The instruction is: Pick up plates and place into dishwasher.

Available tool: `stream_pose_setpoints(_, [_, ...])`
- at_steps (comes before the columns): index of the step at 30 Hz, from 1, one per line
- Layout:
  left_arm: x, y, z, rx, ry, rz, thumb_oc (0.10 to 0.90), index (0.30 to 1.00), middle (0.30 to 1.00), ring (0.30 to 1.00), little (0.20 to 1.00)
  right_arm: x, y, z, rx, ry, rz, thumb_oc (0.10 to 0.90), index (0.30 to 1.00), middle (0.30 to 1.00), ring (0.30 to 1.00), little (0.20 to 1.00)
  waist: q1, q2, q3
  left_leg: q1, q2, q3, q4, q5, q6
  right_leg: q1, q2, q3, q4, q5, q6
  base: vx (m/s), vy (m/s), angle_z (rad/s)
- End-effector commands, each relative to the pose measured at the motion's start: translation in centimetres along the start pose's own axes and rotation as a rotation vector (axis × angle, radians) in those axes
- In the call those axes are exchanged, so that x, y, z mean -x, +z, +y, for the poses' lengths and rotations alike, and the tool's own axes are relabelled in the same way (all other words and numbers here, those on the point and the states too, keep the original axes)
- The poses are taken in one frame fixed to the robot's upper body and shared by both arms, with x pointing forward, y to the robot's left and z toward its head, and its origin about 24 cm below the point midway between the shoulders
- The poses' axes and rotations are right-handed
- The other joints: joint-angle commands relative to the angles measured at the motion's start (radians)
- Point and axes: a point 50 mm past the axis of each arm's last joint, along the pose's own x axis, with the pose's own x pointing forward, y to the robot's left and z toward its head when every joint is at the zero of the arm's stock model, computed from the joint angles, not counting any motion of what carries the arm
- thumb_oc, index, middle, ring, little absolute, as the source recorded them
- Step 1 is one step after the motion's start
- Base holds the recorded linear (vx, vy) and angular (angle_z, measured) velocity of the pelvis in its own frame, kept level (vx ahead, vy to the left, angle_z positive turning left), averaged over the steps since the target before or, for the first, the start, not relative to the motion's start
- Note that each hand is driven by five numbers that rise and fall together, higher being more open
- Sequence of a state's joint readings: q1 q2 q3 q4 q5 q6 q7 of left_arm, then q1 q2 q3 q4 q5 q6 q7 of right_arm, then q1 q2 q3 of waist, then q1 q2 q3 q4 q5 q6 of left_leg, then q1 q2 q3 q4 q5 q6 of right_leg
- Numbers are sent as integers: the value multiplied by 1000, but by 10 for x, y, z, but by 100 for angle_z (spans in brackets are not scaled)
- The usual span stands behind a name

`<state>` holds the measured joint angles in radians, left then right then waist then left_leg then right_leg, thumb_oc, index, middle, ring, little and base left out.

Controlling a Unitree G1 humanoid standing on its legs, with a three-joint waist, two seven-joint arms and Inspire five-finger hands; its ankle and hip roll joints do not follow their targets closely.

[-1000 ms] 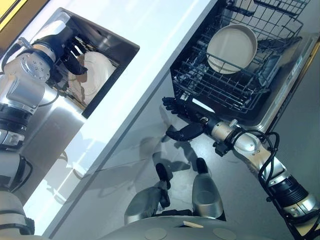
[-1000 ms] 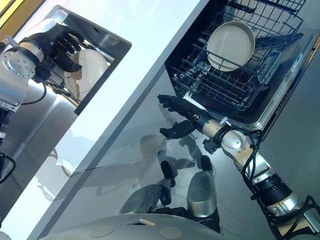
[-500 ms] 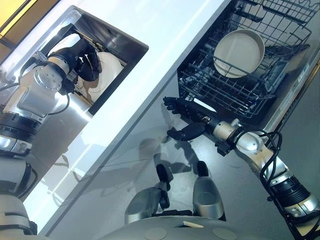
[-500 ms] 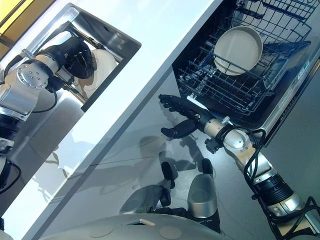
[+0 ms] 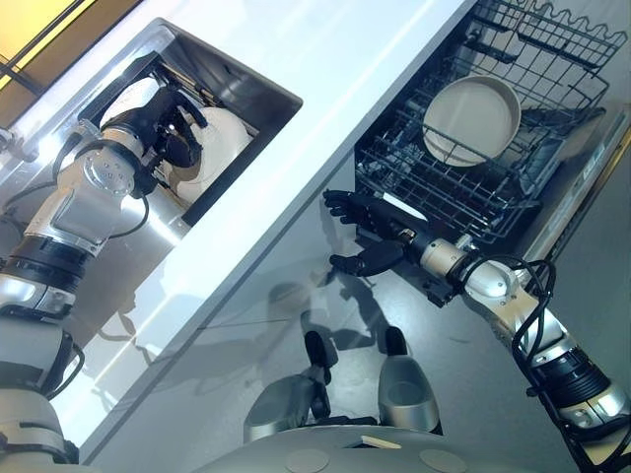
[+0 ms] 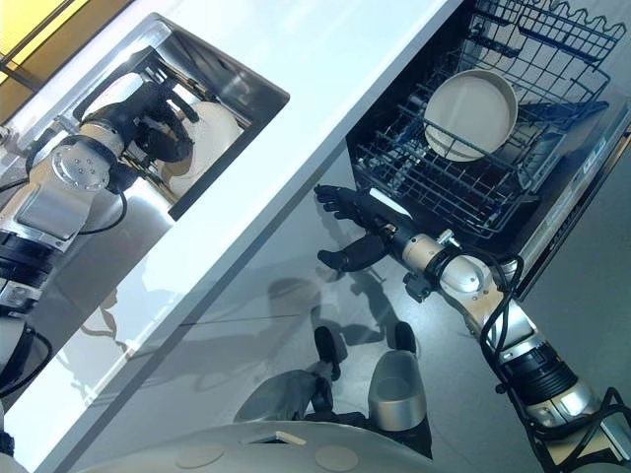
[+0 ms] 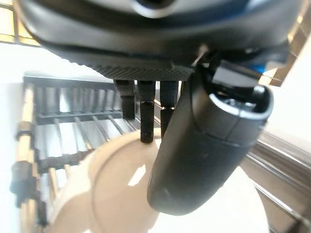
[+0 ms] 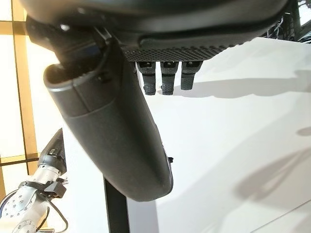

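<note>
The left hand (image 5: 163, 123) reaches into the sink (image 5: 258, 84), its fingers (image 7: 147, 116) half curled over a cream plate (image 5: 219, 148), not gripping it. The right hand (image 5: 370, 236) hangs spread and empty beside the dishwasher rack (image 5: 473, 202), where another plate (image 5: 471, 118) stands tilted, under the white worktop (image 5: 325, 59).

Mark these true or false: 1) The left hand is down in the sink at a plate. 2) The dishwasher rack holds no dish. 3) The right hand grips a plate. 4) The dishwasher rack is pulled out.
1) True: the left hand is in the sink at a pale plate.
2) False: a round dish stands in the dishwasher rack.
3) False: the right hand hangs open and holds nothing, in front of the rack.
4) True.
</note>
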<state>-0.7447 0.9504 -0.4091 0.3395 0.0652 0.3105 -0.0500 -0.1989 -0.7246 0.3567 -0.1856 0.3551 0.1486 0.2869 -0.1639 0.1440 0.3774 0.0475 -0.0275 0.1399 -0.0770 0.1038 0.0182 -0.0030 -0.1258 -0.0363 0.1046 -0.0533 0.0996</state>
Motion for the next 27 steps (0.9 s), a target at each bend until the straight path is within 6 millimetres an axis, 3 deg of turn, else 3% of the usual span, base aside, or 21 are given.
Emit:
stream_pose_setpoints(1, [3,-33,39,50,224,152,800,900,900,900,900,-1,35,5,8,-3,-221,800,900,900,900,900,6,-37,-108,-50,-107,1,103,-146,19,-97,64,2,35,15,15,0,0,0])
stream_pose_setpoints(15, [-2,-31,46,86,249,164,800,900,900,900,900,0,38,9,19,4,-234,800,900,900,900,900,-15,-32,-67,-78,-99,16,129,-149,15,-129,72,19,62,6,13,2,-2,-1])
stream_pose_setpoints(27, [-14,-20,36,133,176,180,800,900,900,900,900,-8,47,6,47,-8,-246,800,900,900,900,900,-41,-21,7,-151,-92,34,169,-139,8,-213,83,41,106,8,5,-15,-7,-5])
